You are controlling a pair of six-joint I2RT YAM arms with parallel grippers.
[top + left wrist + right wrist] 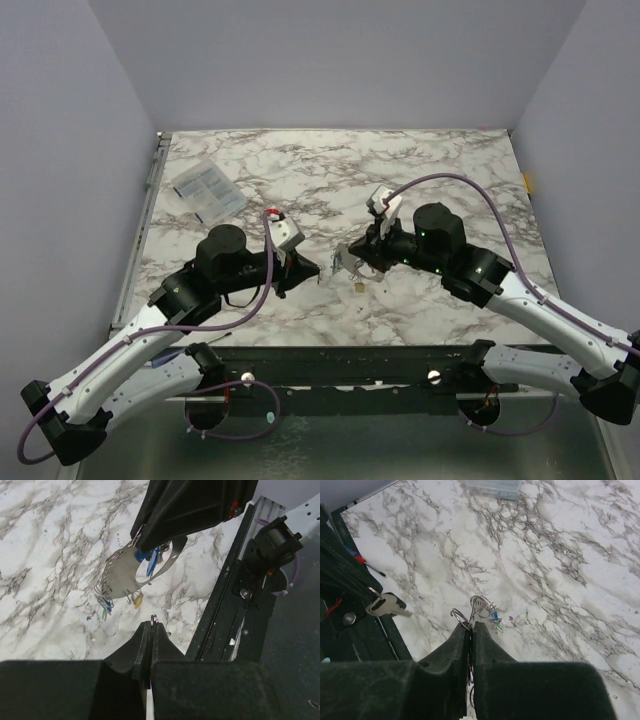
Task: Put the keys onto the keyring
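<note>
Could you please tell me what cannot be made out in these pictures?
- Top view: the keyring and keys are too small to count.
- Left wrist view: the left gripper hides all but a sliver of what it pinches.
- Right wrist view: the right gripper covers its grip on the keyring; the top edge cuts off the clear packet.

Upper half of the table (420, 160) is open, barring the packet (205, 190) upper left. Mid-frame, left gripper (316, 270) and right gripper (351, 254) leave a narrow gap, crowded by the ring (344, 264) and a key (358, 287).
</note>
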